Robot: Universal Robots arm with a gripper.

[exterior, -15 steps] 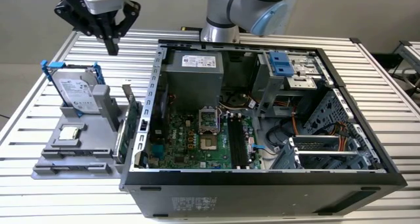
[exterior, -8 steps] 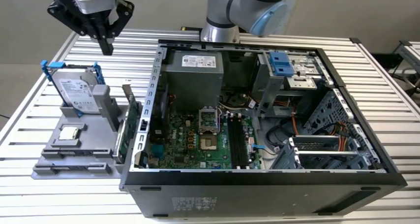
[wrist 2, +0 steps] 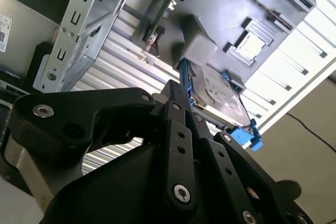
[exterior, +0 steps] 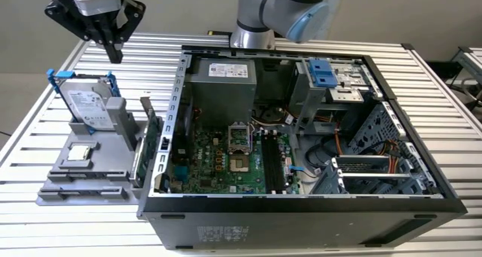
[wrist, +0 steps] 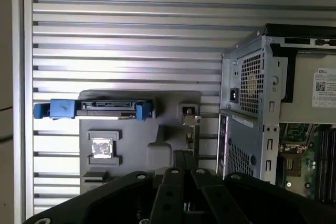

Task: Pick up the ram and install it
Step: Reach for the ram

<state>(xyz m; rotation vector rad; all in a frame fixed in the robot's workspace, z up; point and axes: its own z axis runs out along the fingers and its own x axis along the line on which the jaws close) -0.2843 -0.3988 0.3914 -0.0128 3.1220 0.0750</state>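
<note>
Black claw (exterior: 114, 58) hovers narrow and empty, well above the ram (exterior: 153, 137). Lowered like this, I judge it would butt the ram's edge or clip the nearer drive (exterior: 87, 107).

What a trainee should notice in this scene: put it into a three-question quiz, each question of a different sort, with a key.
1. True or false: the gripper is carrying a part.
2. What sits in the blue frame on the grey holder? A: a hard drive. B: a fan. C: a keyboard.
3. Fill in: in the exterior view, the open computer case lies to the ____ of the grey holder.

Key: 1 false, it is shut and holds nothing; 2 A; 3 right.
</note>
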